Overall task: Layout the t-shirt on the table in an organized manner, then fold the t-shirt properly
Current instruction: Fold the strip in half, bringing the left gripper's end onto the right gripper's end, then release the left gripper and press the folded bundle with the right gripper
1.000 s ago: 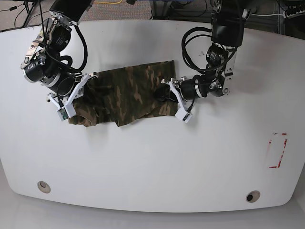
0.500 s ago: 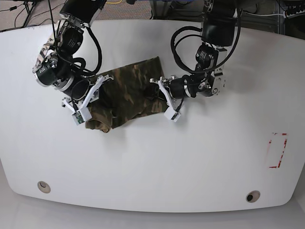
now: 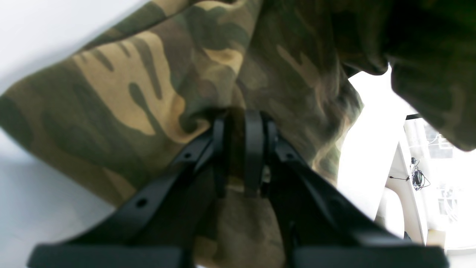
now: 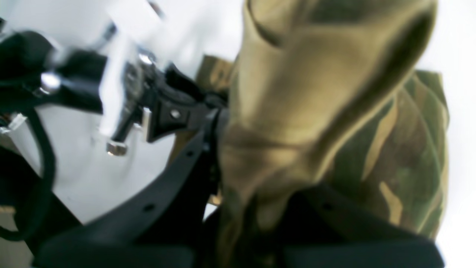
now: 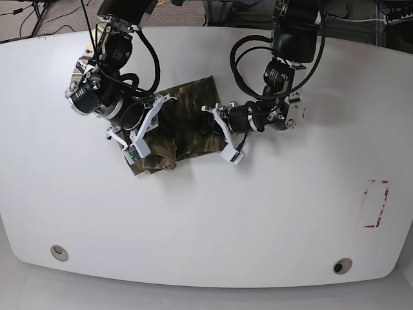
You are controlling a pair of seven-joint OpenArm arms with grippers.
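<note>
White table (image 5: 206,213) backdrop; left gripper (image 5: 216,132) and right gripper (image 5: 139,129) angled inward, each clamped on bunched t-shirt (image 5: 184,126).

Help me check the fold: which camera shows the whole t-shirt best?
The base view: the t-shirt shows entire, bunched on the table between both arms. The left wrist view shows cloth pinched by the left gripper; the right wrist view only a fold in the right gripper.
</note>
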